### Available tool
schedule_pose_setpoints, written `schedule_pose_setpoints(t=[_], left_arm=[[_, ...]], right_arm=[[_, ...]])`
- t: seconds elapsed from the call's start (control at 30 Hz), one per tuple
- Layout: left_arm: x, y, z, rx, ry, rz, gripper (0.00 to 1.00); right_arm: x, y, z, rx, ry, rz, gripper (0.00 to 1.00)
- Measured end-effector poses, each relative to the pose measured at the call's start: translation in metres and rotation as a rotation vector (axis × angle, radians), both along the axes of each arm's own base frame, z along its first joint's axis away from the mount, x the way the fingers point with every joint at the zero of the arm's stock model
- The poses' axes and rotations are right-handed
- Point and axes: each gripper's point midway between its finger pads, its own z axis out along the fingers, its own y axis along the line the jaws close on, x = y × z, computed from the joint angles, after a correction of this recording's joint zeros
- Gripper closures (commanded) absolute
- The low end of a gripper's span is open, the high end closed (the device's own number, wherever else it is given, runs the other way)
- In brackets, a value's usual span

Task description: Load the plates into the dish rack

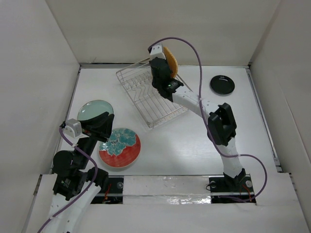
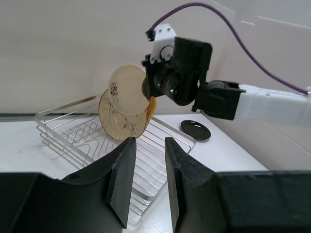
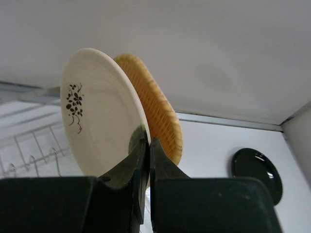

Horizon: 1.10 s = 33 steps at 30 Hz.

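Right gripper (image 3: 147, 145): jaws pressed together on the lower rim of the cream plate (image 3: 97, 121), which stands on edge, sprig motif facing left. Wood plate (image 3: 155, 109) sits just behind it, also on edge. Cannot tell whether it is pinched along with the cream plate or stands by itself in the rack (image 1: 146, 94).

Left gripper (image 2: 148, 145): jaws spread, nothing between them, high above the teal plate (image 1: 95, 109) and red plate (image 1: 120, 148), pointed at the rack.

Step in hand (judged): slotting the cream plate.
- Keep it vertical and line the rim up with a gap between the zigzag prongs.
- Lower straight. A tilt would let it ride a prong or knock the wood plate.
- Only release once the rim sits on the bottom wires. The grip is near the edge, so the plate may swing.

Black plate (image 1: 222, 85) lies flat, well right of the rack, not yet loaded.

Table (image 1: 194, 145): white, smooth, so plates may slide. The rack sits askew on it. Plain white walls (image 1: 29, 73) close in three sides.
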Motion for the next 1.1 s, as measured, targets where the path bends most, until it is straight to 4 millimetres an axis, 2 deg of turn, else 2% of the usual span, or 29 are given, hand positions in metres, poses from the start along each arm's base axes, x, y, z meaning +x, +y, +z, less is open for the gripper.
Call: schedule_pose_setpoints(t=[0.13, 0.43, 0.73, 0.83, 0.9, 0.93, 0.97, 1.03, 1.07, 1.1], left_arm=[[0.000, 0.000, 0.000, 0.000, 0.000, 0.000, 0.72], [0.000, 0.000, 0.000, 0.000, 0.000, 0.000, 0.73], [0.000, 0.000, 0.000, 0.000, 0.000, 0.000, 0.73], [0.000, 0.000, 0.000, 0.000, 0.000, 0.000, 0.73], [0.000, 0.000, 0.000, 0.000, 0.000, 0.000, 0.73], [0.000, 0.000, 0.000, 0.000, 0.000, 0.000, 0.73], [0.000, 0.000, 0.000, 0.000, 0.000, 0.000, 0.73], [0.000, 0.000, 0.000, 0.000, 0.000, 0.000, 0.73], [0.000, 0.000, 0.000, 0.000, 0.000, 0.000, 0.73], [0.000, 0.000, 0.000, 0.000, 0.000, 0.000, 0.73]], right_arm=[[0.004, 0.003, -0.027, -0.105, 0.052, -0.017, 1.00], [0.009, 0.004, -0.050, -0.160, 0.084, -0.029, 1.00], [0.021, 0.017, -0.110, -0.245, 0.157, -0.023, 1.00], [0.023, 0.025, -0.123, -0.260, 0.167, -0.017, 1.00], [0.023, 0.027, -0.125, -0.258, 0.166, -0.011, 1.00], [0.023, 0.028, -0.123, -0.254, 0.164, -0.011, 0.98], [0.022, 0.029, -0.122, -0.250, 0.163, -0.008, 0.88], [0.022, 0.031, -0.122, -0.238, 0.160, -0.004, 0.74], [0.022, 0.032, -0.123, -0.230, 0.160, -0.004, 0.62], [0.022, 0.032, -0.123, -0.223, 0.160, -0.004, 0.58]])
